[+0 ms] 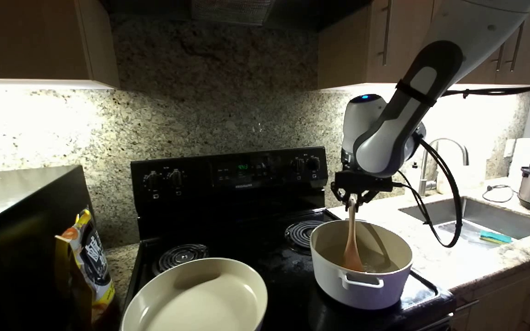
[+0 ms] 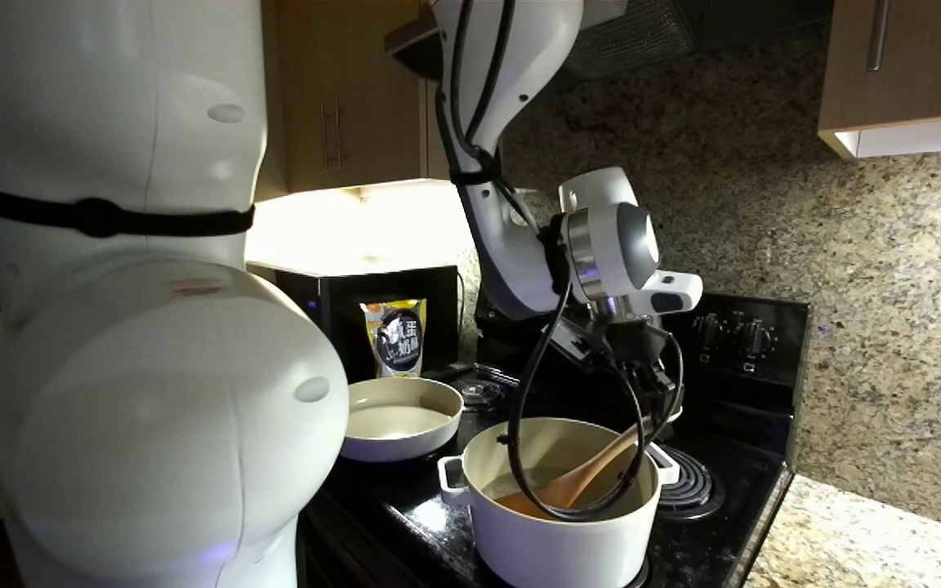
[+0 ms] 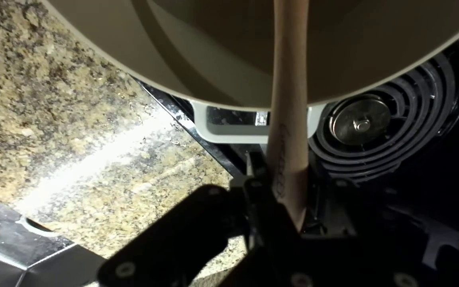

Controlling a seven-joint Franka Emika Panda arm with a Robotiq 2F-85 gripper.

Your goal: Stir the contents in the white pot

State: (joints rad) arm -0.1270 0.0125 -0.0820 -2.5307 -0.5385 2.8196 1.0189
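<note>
The pincer, nearly closed, grips the spoon by its top end, above the back handle of the pot, which sits on the stove below it and toward the stove's front. From that grip the spoon's long axis slants down across the pot, lower end inside, toward the front handle. Stirring likely calls for level sweeps holding this slant; whether the spoon leans on the pot I cannot tell.

The pot, spoon inside, stands near the dish on the stove.
</note>
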